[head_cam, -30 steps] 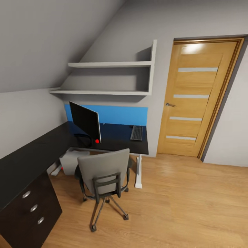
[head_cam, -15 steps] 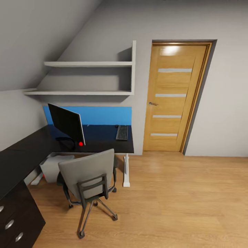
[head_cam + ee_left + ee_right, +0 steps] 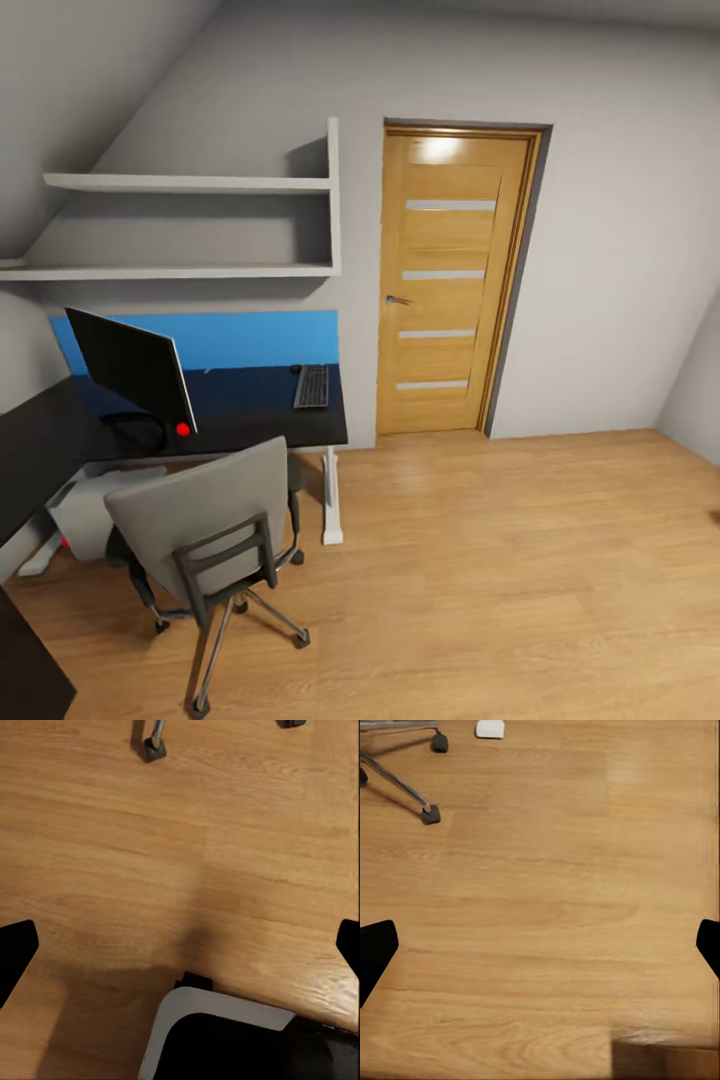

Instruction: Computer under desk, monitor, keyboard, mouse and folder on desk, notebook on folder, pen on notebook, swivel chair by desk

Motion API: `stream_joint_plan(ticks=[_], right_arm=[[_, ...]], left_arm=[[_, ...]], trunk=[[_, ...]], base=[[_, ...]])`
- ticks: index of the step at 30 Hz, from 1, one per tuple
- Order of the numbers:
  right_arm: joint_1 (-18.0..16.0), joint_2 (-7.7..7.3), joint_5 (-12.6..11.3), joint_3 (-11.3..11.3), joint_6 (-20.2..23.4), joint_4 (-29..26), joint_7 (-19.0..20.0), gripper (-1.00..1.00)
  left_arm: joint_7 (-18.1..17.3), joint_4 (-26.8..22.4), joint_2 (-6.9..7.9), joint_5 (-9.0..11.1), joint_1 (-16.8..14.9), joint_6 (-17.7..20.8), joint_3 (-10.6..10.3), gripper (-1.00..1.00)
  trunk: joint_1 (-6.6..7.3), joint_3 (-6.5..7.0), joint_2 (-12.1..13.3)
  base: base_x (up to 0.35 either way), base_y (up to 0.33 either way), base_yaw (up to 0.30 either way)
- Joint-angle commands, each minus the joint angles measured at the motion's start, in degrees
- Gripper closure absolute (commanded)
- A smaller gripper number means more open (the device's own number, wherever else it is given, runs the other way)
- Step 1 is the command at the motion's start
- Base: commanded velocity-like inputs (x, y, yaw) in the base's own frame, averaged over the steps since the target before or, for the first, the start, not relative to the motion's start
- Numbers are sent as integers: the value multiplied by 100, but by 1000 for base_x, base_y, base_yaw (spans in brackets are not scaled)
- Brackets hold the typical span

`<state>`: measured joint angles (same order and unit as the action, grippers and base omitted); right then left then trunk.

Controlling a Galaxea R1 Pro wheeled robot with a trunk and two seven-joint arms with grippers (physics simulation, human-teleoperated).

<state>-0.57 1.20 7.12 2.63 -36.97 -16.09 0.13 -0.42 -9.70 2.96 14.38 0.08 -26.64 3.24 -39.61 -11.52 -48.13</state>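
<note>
**Two grippers spread wide above bare floor, desk at ten o'clock**

Both grippers hang over the wooden floor (image 3: 520, 560) with their fingers wide apart and nothing between them: the left gripper (image 3: 180, 945) shows dark fingertips (image 3: 15, 949) at opposite edges of its wrist view, above part of the robot's white-edged base (image 3: 225, 1031), and the right gripper (image 3: 540, 945) looks the same over plain boards.

A caster and leg of the swivel chair (image 3: 205, 520) appear in each wrist view. From the head camera, the grey chair sits at about eight o'clock, its back toward the camera, just in front of the black desk (image 3: 250, 425). On the desk, the monitor (image 3: 130, 365) stands at ten o'clock, the keyboard (image 3: 312, 386) well to its right near the desk's end, a small dark mouse (image 3: 296, 369) just beside the keyboard. The pale computer (image 3: 85, 510) rests under the desk. Two wall shelves (image 3: 190, 270) hang above; a wooden door (image 3: 445, 285) stands at twelve o'clock.
</note>
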Motion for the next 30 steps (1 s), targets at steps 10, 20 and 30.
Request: stream_joint_plan(ticks=[10, 20, 30], right_arm=[[-5, 73, 6, -16, -41, -16, -193, -100], [-23, 77, -1, -16, -46, -175, -222, -100], [-396, 24, -22, -28, -43, -658, -233, -100]], left_arm=[[23, -53, -330, -20, 1, -11, -74, -100], [272, -1195, -566, -14, -4, 241, -70, -100], [1374, -2557, -565, 14, -8, 2739, -64, -100]], trunk=[[-1, -37, -5], [-1, -111, -5], [-1, -185, -5]], base=[[0, 0, -266], [0, 0, -188], [0, 0, -116]])
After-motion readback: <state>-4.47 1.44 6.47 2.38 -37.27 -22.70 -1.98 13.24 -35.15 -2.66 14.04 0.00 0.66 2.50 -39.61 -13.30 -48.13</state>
